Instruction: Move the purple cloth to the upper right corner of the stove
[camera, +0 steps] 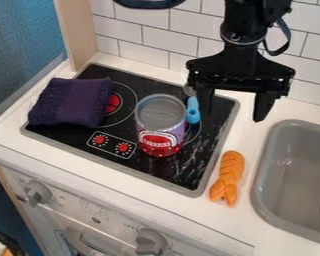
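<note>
1. Where the view ends at right, the rounded grey sink [274, 150] is cut off.
2. The fluffy purple cloth [70, 102] overlaps the flat black stove's [132, 172] left edge.
3. The black two-finger gripper [232, 116] hangs, fingers wide apart.

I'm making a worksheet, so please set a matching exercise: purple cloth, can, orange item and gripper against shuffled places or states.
1. purple cloth
2. can
3. orange item
4. gripper

A. between stove and sink
B. fingers apart
C. at the stove's left side in the picture
D. standing upright

Pairs: 1-C, 2-D, 3-A, 4-B
</note>
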`<state>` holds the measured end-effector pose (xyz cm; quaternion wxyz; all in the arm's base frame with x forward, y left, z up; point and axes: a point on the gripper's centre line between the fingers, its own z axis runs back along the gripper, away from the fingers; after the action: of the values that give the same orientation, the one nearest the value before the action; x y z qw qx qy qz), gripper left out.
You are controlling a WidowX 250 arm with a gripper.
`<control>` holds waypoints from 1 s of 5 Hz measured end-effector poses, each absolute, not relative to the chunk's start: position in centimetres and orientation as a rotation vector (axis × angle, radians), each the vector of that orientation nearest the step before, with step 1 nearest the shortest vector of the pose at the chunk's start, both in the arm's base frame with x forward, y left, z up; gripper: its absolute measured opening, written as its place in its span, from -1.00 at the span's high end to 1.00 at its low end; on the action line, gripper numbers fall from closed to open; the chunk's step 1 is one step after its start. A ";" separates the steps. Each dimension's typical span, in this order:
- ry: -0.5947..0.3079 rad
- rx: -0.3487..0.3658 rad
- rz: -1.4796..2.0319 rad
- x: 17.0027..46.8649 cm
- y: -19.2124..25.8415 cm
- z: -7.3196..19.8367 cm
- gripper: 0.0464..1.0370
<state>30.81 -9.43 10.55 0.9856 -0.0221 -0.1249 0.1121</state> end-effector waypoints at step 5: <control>-0.396 -0.069 0.641 31.3 0.0 16.1 -0.92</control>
<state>31.31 -0.01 16.12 0.9293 -0.0337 -0.1932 0.3130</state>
